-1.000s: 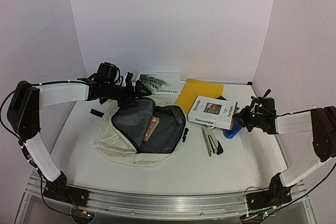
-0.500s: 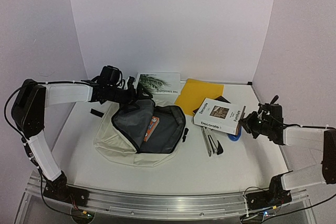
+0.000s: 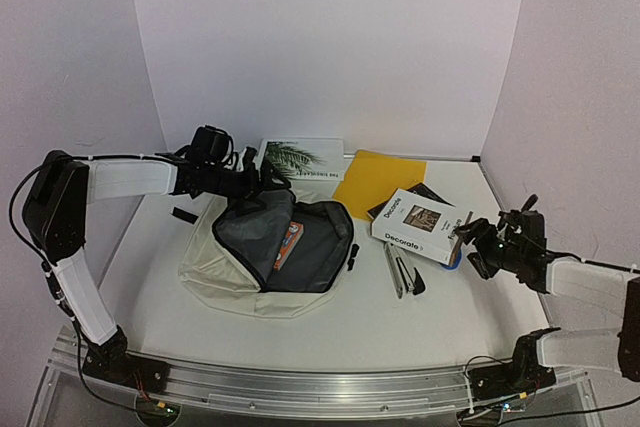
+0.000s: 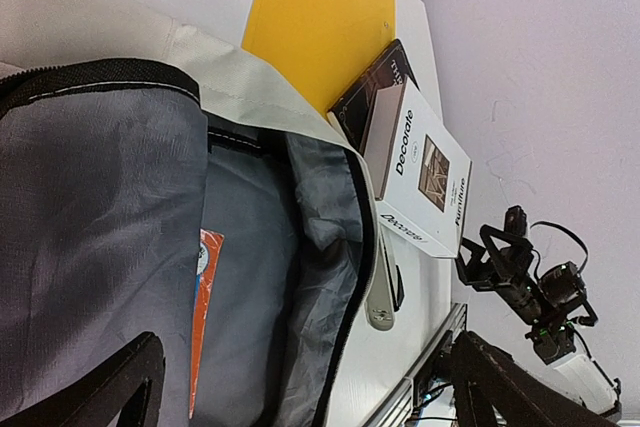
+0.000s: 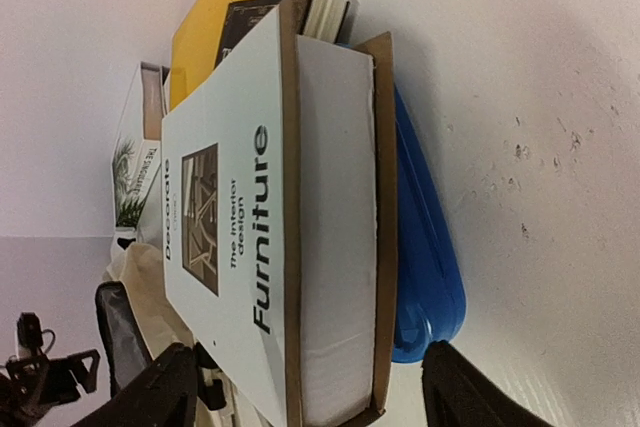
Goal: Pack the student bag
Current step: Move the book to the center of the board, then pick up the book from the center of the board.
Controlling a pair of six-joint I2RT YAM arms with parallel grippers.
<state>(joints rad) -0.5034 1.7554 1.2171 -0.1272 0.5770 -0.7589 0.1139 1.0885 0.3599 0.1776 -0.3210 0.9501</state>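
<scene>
Fingers [image 5: 165,392] of the right gripper [image 3: 468,244] stand spread wider than the white book [image 3: 420,224] whose end lies between them, and they touch nothing; this gripper sits well to the right of the student bag [image 3: 212,265], at the book's outer end. Just in front of that book, to the right of the bag, a grey and black stapler-like tool [image 3: 402,272] lies on the table [image 3: 330,332]. The bag itself lies flat left of the table's middle, its main compartment unzipped and gaping so that the dark grey lining shows, with a flat orange and white item [image 3: 288,244] resting inside. The white book, titled "Decorate" on its cover, lies tilted just right of the bag, propped on a blue object [image 5: 428,247] and overlapping a dark book [image 4: 372,89]. On the bag's left side a small black piece [image 3: 185,215] lies on the table. Beyond the bag's right corner is a yellow folder [image 3: 378,179]. At the bag's far rim the left gripper [image 3: 265,177] hovers over the opening with its fingers [image 4: 110,387] wide apart, holding nothing. Just behind the bag, against the back wall, lies a book with a palm leaf cover [image 3: 300,157].
</scene>
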